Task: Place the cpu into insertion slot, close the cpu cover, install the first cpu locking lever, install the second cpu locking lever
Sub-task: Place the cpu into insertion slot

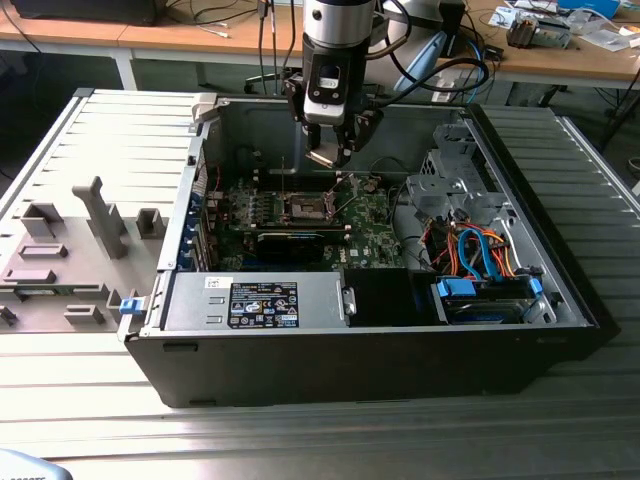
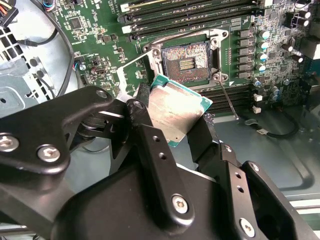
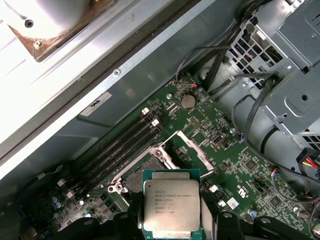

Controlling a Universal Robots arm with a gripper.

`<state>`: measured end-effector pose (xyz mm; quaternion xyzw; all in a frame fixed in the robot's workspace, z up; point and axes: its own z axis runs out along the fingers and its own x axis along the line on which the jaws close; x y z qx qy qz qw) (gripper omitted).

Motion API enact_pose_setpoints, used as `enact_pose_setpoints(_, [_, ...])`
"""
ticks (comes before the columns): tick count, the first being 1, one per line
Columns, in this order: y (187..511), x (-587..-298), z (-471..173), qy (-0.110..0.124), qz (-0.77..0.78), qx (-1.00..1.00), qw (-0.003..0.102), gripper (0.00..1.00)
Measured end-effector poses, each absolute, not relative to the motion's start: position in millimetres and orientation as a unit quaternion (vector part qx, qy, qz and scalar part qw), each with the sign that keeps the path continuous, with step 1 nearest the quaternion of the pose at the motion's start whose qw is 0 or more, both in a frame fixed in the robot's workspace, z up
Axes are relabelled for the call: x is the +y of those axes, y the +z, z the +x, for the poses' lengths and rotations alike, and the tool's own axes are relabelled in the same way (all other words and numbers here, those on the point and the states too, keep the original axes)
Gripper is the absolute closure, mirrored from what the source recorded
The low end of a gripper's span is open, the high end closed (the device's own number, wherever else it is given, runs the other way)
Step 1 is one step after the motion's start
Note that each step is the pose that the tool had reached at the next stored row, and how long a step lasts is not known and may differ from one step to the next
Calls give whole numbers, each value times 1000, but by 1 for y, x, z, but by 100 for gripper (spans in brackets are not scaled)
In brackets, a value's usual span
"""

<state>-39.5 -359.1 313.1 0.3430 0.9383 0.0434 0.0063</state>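
**Just above the insertion slot [image 1: 305, 208]: cpu [image 1: 320, 157] gripped in the pincer [image 1: 328, 157]**

In the exterior view the pincer hangs inside the open computer case [image 1: 560, 250], near its back wall. It holds the cpu clear above the green motherboard [image 1: 375, 225]. The insertion slot lies below it and a little nearer the camera, with the drive cage [image 1: 450, 180] off to the exterior view's right and open air overhead.

In the second wrist view the black fingers [image 2: 145, 107] are closed on two opposite edges of the cpu [image 2: 175, 107]. Its silvery, green-rimmed face is tilted, with one corner aimed toward the insertion slot [image 2: 186, 60] but apart from it. A thin metal lever [image 2: 227, 97] slants away from the slot's corner.

In the first wrist view the cpu [image 3: 171, 207] shows as a rectangle, one side longer than the other, with its metal top facing the camera. The cpu cover [image 3: 197, 152] stands raised, leaving the insertion slot [image 3: 134, 181] uncovered. The memory slots [image 3: 120, 145] run just beside it.
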Motion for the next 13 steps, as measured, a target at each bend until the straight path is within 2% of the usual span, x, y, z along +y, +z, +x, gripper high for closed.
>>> enact_pose_setpoints(13, [313,-359,-40,43,349,936,7,45])
